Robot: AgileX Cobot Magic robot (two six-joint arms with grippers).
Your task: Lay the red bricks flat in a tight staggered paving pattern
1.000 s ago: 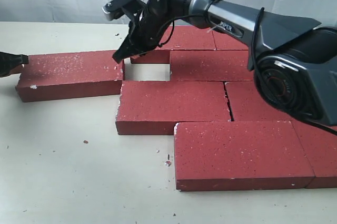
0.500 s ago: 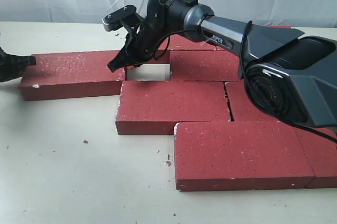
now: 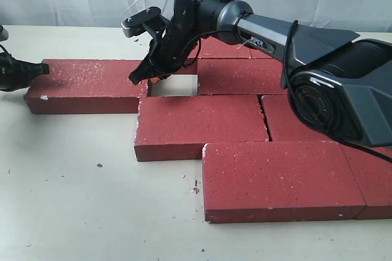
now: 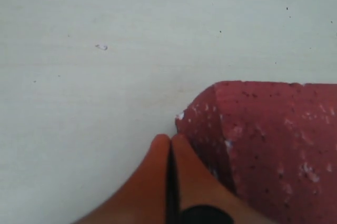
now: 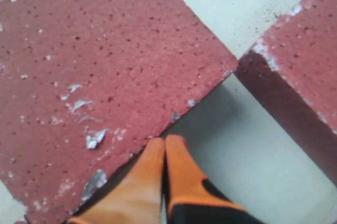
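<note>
On the far left, the left end effector (image 3: 33, 68) sits low over the desk (image 3: 73, 200). Its two orange fingertips (image 4: 152, 174) are pressed together with nothing between them. They sit right against the corner of the left brick (image 3: 86, 83). This brick lies flat and sticks out to the left of the other red bricks (image 3: 245, 151). At its right end is the right end effector (image 3: 138, 77), on a black arm (image 3: 275, 31) that reaches in from the right side. Its orange fingertips (image 5: 181, 166) are pressed together too, and they pinch nothing. They are at the edge of the left brick, close to its corner; I cannot tell if they touch it. Just beside them is a small bare gap (image 3: 174, 86) where the desk shows through. The gap has bricks all around it: the left brick, a back brick (image 3: 242, 76) on its right, and the middle brick (image 3: 199, 123) in front. To the right of the middle brick lies another brick (image 3: 285, 120), with a thin dark crack between the two. The front brick (image 3: 282, 178) lies flat in the nearest row. It is shifted to the right, so its ends do not line up with the row behind. The far row (image 3: 223, 46) is partly hidden by the arm.
</note>
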